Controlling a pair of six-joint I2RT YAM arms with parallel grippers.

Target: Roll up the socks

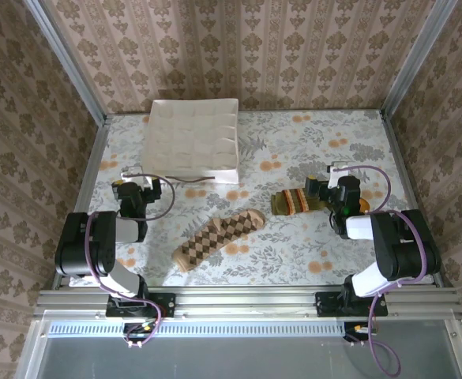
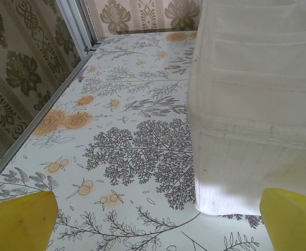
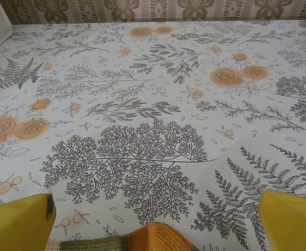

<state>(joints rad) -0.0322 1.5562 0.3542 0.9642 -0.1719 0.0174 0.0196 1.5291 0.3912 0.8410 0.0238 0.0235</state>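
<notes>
Overhead view looks down; wrist views skim the shared table (image 1: 294,146).

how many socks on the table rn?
2: argyle sock front centre; green sock right of it, further back. None look hidden.

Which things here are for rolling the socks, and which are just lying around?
For the job:
- tan argyle sock
- green sock with orange toe

Just lying about:
- white tray
</notes>
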